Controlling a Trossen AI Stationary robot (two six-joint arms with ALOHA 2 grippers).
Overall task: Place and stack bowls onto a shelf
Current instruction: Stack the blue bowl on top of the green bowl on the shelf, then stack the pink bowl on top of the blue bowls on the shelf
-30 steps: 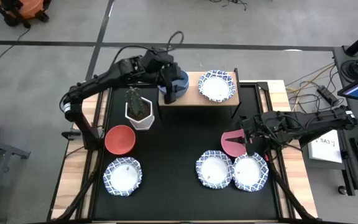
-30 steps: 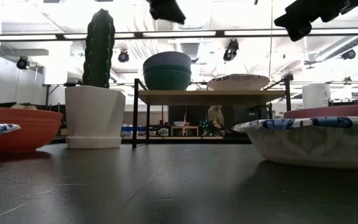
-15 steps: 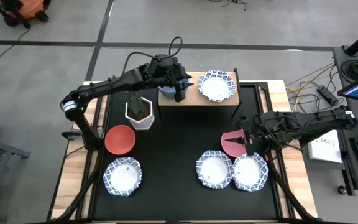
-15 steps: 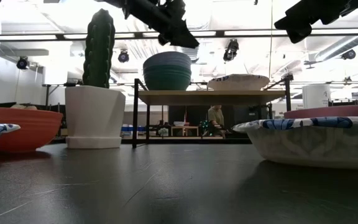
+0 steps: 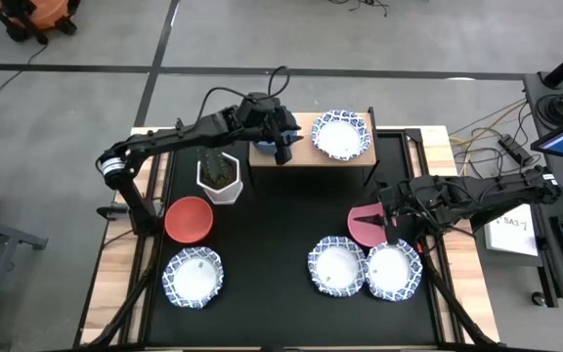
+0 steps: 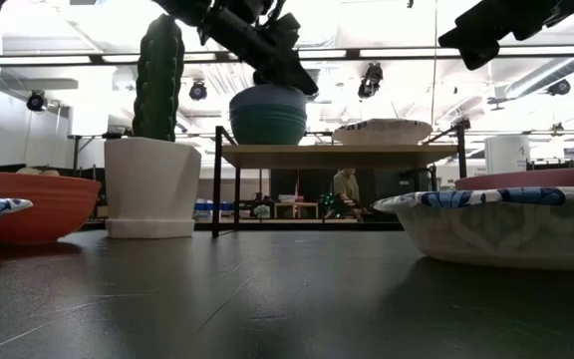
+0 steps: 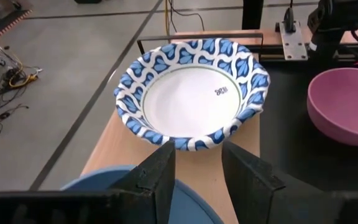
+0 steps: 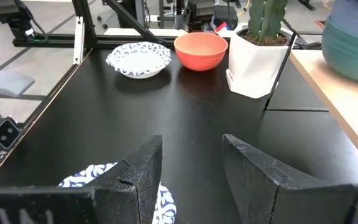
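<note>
1. The left gripper (image 5: 281, 147) hangs over the left end of the shelf (image 5: 306, 156), just above the blue bowl (image 6: 267, 100) nested in the green bowl (image 6: 267, 128). Its fingers (image 7: 160, 177) stand a little apart with nothing between them.
2. The right gripper (image 5: 391, 223) waits over the right side of the table (image 5: 272, 244), above the pink bowl (image 5: 365, 225), its fingers (image 8: 138, 168) parted and empty.
3. On the shelf's right end sits one patterned bowl (image 5: 340, 134). Three more patterned bowls (image 5: 363, 269) lie along the near edge: two touching at the right, one at the left beside the red bowl (image 5: 189, 218).
4. The stack looks settled, and the left gripper is about to grasp the blue bowl. The left arm should lift straight up before swinging away, so the blue bowl does not catch the green rim.
5. Its path to the red bowl passes the cactus pot (image 5: 219, 176), which stands just left of the shelf; keep high there.
6. The pink bowl should go on the blue stack and the patterned ones on their match, centred so the rims seat level.
</note>
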